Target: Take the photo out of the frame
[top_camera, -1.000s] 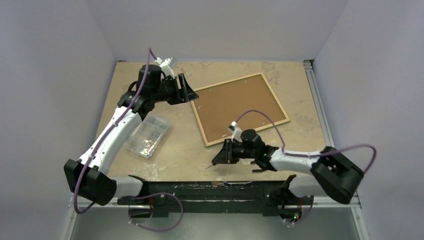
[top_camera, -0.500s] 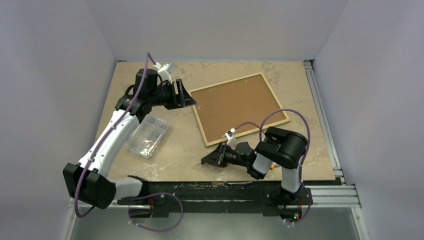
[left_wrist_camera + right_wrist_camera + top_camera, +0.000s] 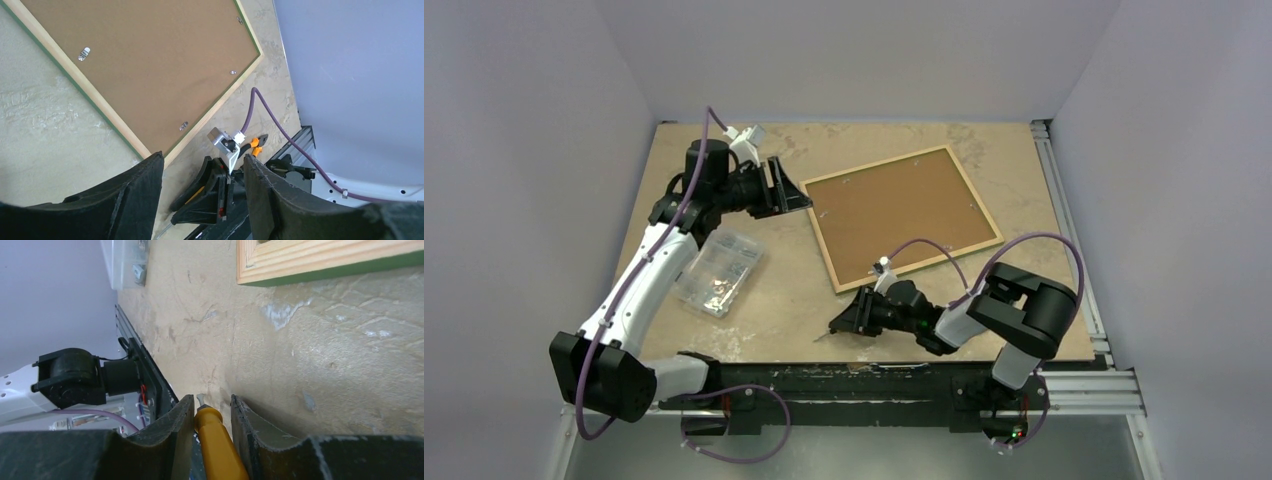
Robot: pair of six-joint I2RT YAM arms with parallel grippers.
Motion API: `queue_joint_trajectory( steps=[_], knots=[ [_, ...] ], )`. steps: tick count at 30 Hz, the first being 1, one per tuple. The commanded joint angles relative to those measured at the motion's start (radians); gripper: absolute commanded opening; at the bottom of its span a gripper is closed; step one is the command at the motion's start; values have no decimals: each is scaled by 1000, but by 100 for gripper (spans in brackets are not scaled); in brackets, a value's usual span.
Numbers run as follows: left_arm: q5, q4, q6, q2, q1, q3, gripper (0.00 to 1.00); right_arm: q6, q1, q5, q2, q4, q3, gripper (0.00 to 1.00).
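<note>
Right gripper [image 3: 839,322] first, since it's closest to where I'm standing. It's down low over the table [image 3: 774,300], right by the near edge and about mid-width, pointing left. There's a yellow-handled tool [image 3: 216,440] sitting between its fingers, with a little metal tip poking out past them. The jaws sit close on both sides of the handle, but honestly I can't tell whether they're actually clamping it or just flanking it.

Over on the left, a bit further in, there's a clear plastic box [image 3: 719,272] of small bits and pieces, lying flat with the left arm reaching over it.

Just beyond the right gripper is the near-left corner of the frame [image 3: 919,262]. It's lying flat on the table, turned at an angle, and takes up the middle and far-right part of the surface. Pale wood shows on the upward side, with a thin green strip along the outer edge. It's face down, so all you see of the photo [image 3: 904,212] is its plain brown back, sitting inside the frame. No picture side visible at all. A few small metal tabs [image 3: 85,51] sit around the edge of the backing.

Furthest away is the left gripper [image 3: 796,192], at the far-left corner of the frame. Its jaws are spread wide with nothing between them. From the overhead view I can't tell whether it touches the frame.
</note>
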Motion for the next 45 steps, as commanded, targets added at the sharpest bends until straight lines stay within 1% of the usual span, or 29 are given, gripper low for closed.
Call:
queue_joint_trajectory(
  steps=[1, 4, 7, 13, 29, 36, 40, 43, 45],
  knots=[
    [32, 44, -11, -5, 12, -2, 58, -20, 9, 27, -2, -37, 10, 30],
    [32, 47, -13, 0, 16, -4, 57, -13, 13, 38, -17, -65, 4, 30],
    [35, 49, -15, 2, 19, -7, 58, -10, 19, 52, -38, -103, -2, 34],
    [48, 59, -22, 10, 26, -11, 57, 2, 21, 87, -81, -189, -18, 37],
    [61, 68, -31, 9, 33, -16, 57, 10, 45, 139, -169, -299, -66, 45],
    [62, 73, -35, 9, 37, -20, 57, 18, 50, 189, -284, -394, -120, 51],
    [60, 73, -34, 12, 39, -22, 57, 19, 50, 247, -383, -529, -138, 55],
    [56, 72, -32, 13, 39, -22, 57, 17, 50, 296, -501, -706, -139, 61],
    [55, 72, -32, 14, 39, -22, 57, 12, 50, 341, -607, -865, -135, 65]
  ],
)
